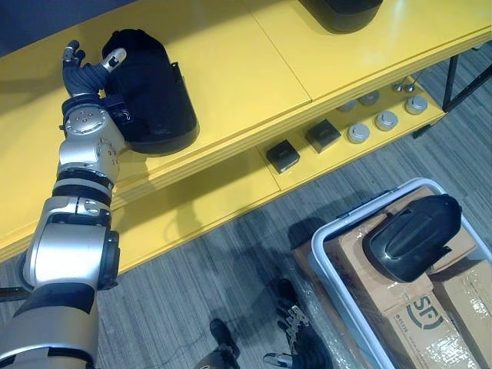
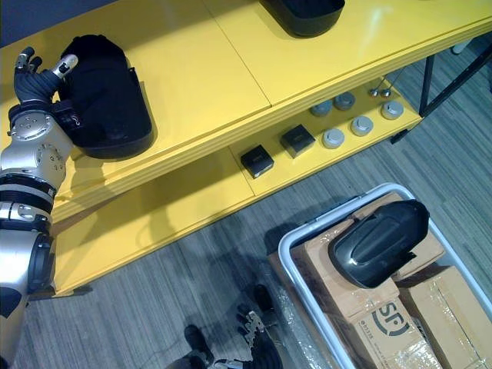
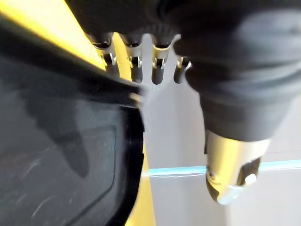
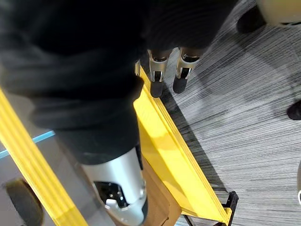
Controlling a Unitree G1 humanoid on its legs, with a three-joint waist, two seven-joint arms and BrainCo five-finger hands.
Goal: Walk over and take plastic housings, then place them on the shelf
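Note:
A black plastic housing (image 1: 150, 92) lies on the yellow shelf's top board (image 1: 231, 69), near its left end. My left hand (image 1: 83, 77) is open beside the housing's far left edge, fingers straight and the thumb reaching over its rim. In the left wrist view the housing (image 3: 56, 155) lies just beside the straight fingers (image 3: 133, 70). A second black housing (image 1: 415, 234) rests on cardboard boxes in a white-rimmed bin (image 1: 338, 284) on the floor at the right. A third housing (image 1: 342, 11) sits at the back of the top board. My right hand (image 1: 296, 338) hangs open and low over the floor.
The lower yellow board (image 1: 231, 196) carries two small black boxes (image 1: 283, 156) and several round silver parts (image 1: 387, 120). A dark shelf leg (image 1: 453, 77) stands at the right. Grey striped floor (image 1: 215, 269) lies between the shelf and the bin.

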